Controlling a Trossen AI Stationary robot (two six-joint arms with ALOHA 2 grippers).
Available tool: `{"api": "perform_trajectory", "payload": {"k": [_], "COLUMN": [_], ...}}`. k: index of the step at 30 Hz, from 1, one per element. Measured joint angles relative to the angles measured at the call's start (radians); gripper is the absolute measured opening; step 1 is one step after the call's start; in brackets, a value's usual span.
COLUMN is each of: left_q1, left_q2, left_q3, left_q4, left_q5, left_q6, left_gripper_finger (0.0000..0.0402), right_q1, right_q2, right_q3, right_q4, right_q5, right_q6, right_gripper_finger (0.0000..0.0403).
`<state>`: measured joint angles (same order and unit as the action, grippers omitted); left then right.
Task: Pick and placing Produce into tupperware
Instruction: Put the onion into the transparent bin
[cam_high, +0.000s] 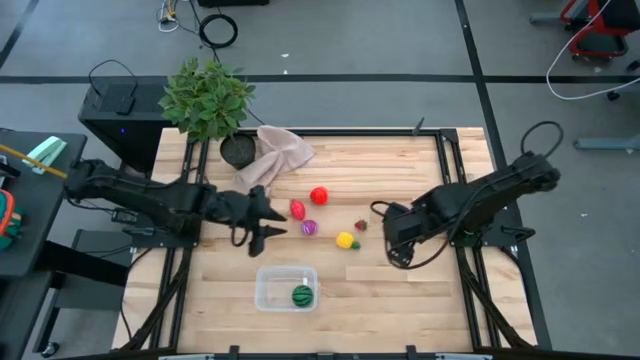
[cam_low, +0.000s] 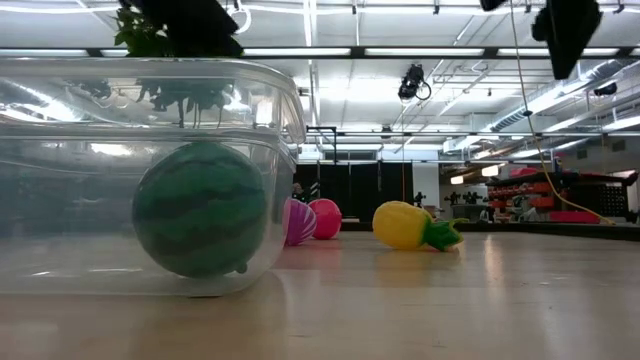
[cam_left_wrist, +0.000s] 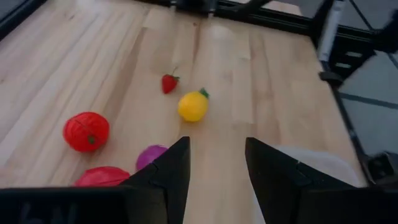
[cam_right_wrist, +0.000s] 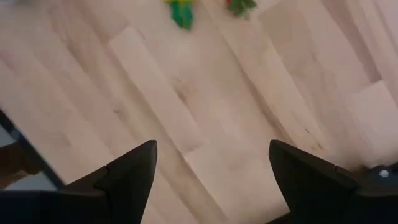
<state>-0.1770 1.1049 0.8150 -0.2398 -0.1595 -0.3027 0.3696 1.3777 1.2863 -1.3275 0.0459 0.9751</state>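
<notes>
Lying scattered mid-worktop (cam_high: 400, 300), pink piece (cam_high: 309, 228) nearest the left end effector (cam_high: 268, 222), hovering parted and empty; likely reaching for a second pick, striped ball (cam_high: 302, 296) already sitting in the tupperware (cam_high: 270, 292), right end effector (cam_right_wrist: 211, 168) waiting released.

I work in a robotics lab or test hall, not a home. My wooden table (cam_high: 400, 300) sits in a black metal frame (cam_high: 465, 200) on a grey floor crossed by dark tape lines (cam_high: 480, 80) in the upper part of the high view. Loose cables (cam_high: 580, 70) trail at upper right, and a black equipment box (cam_high: 115, 115) stands at upper left. In the low view, long ceiling strip lights (cam_low: 400, 52) run across the top, with orange-red shelving (cam_low: 570, 195) at right.
</notes>
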Motion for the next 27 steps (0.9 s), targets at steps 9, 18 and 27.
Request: {"api": "perform_trajectory", "payload": {"k": [9,18,27], "left_q1": [0.111,0.173,0.185], "left_q2": [0.205,0.441,0.574], "left_q3": [0.121,0.448,0.471], "left_q4": [0.009,-0.376,-0.421], "left_q5": [0.0,0.01,0.19], "left_q6": [0.023,0.3,0.263], "left_gripper_finger": [0.0165,0.0177,0.0208], "right_q1": [-0.01,-0.022,-0.029], "right_q2": [-0.195,-0.23,-0.23], "right_q3": [-0.216,-0.277,-0.277], "right_q4": [0.101,0.15,0.184], "right_q5": [0.033,0.071,0.1], "right_q6": [-0.046,-0.193,-0.246], "right_gripper_finger": [0.0313,0.0311,0.0309]}}
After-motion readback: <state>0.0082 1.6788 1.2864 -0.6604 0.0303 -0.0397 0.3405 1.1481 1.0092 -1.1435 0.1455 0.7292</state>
